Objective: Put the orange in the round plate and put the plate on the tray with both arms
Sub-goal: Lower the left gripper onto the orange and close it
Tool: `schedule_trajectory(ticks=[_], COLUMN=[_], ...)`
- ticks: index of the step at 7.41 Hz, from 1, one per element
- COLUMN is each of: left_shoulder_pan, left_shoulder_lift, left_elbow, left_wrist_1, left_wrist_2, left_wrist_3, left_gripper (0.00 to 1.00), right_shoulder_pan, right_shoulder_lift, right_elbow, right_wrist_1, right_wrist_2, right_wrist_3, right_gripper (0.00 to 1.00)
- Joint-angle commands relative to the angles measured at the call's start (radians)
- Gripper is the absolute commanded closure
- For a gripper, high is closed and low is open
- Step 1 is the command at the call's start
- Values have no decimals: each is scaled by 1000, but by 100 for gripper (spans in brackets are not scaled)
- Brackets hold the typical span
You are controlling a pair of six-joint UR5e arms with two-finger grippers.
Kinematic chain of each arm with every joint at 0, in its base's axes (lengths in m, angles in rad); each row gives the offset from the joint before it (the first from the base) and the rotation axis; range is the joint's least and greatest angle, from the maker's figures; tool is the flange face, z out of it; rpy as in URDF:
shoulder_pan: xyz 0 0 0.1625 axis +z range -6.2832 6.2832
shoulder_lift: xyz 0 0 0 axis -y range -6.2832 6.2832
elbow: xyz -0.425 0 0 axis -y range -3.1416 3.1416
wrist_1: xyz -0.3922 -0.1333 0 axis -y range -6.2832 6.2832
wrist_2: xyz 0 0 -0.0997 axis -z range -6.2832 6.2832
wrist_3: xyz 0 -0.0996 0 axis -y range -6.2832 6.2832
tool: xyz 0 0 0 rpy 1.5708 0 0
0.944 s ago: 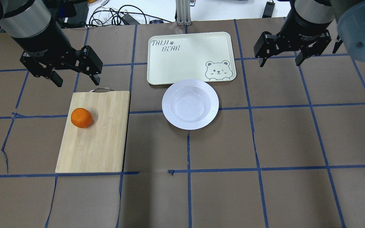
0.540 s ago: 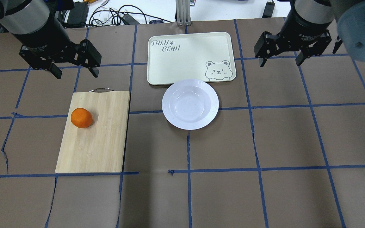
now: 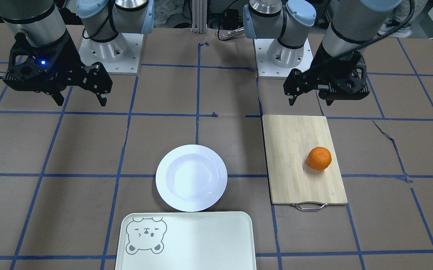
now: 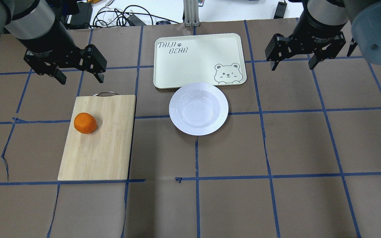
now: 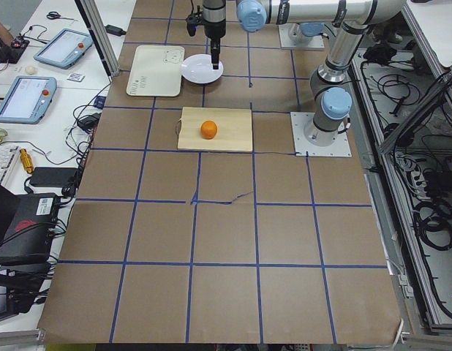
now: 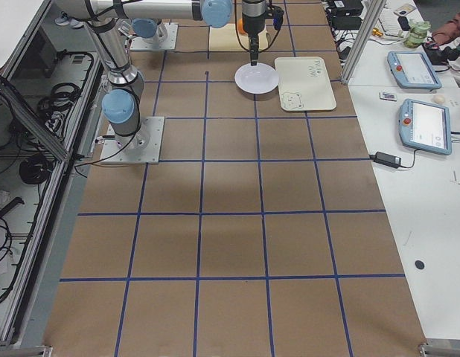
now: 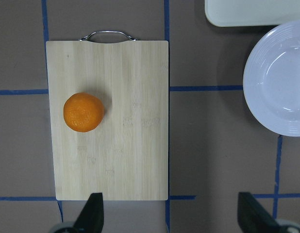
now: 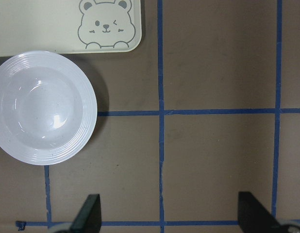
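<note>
Orange (image 4: 85, 123) on the cutting board (image 4: 106, 152), white plate (image 4: 222, 103) just beside the tray (image 4: 190, 62), left gripper (image 4: 81, 78) aloft near the board, jaws spread, right gripper (image 4: 292, 66) aloft too, spread, both empty.

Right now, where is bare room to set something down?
Free: the brown paper on the robot's right of the round plate, the wide strip between the cutting board and the robot, the tray itself. Crowded: plate against tray edge.

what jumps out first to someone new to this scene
The bright orange, alone on a wooden board on the robot's left. Next, the empty white plate in the middle, its rim meeting the cream tray. The left pincer and right pincer hang open, holding nothing.
</note>
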Motion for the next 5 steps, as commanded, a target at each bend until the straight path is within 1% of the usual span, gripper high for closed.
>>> schedule_trajectory(ticks=[1, 2, 3, 4, 5], left_shoulder_pan=[88, 110, 124, 147, 153], left_shoulder_lift=[-57, -117, -171, -217, -240], left_elbow=[-234, -293, -297, -297, -301], left_wrist_1=[328, 479, 536, 554, 569], left_wrist_2=[38, 46, 57, 87, 91], left_wrist_3=[90, 151, 181, 187, 207], left_gripper=[3, 3, 3, 4, 4], right_shoulder_pan=[0, 0, 4, 1, 1], right_shoulder_lift=[0, 0, 0, 0, 0], right_elbow=[0, 0, 0, 0, 0], right_wrist_1=[0, 3, 1, 1, 1], right_wrist_2=[0, -1, 0, 0, 0], right_wrist_3=[0, 0, 5, 2, 1], right_gripper=[0, 0, 0, 0, 0])
